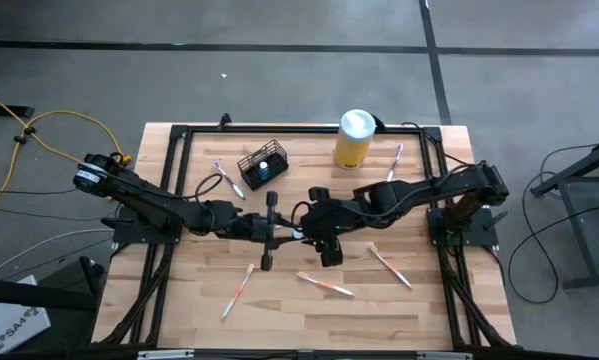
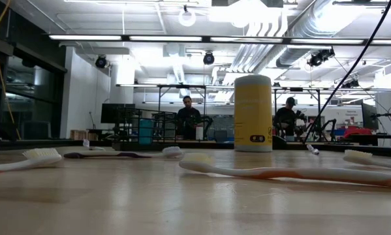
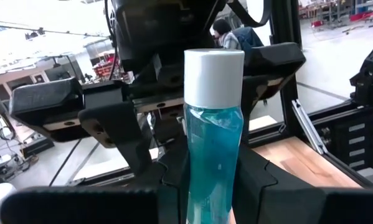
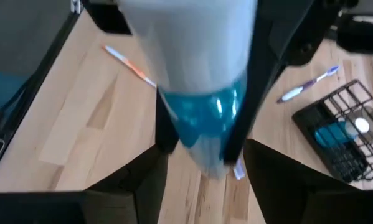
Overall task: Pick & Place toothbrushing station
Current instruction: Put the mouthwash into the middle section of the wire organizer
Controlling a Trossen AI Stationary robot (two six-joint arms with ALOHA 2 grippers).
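While both arms meet just in front of the black wire-mesh holder (image 1: 263,165), left gripper (image 3: 205,186) clamps a clear blue-liquid bottle with white cap (image 3: 213,124), right gripper (image 4: 205,143) straddles it, can't tell if gripping.

Pale wooden table (image 1: 309,310); clear glossy plastic bottle (image 3: 212,155); black wire-mesh holder (image 1: 263,165).

Blue bottle (image 3: 213,143) between left gripper (image 3: 198,186) fingers

Light: you get bright, even ceiling strips above the yellow canister (image 2: 252,112).
Shadows: soft, faint on the table (image 1: 309,320).
Glare: pale sheen near the canister's base.
Blur: your right wrist view smears the blue bottle (image 4: 202,118); nearest toothbrush (image 2: 280,172) is soft.
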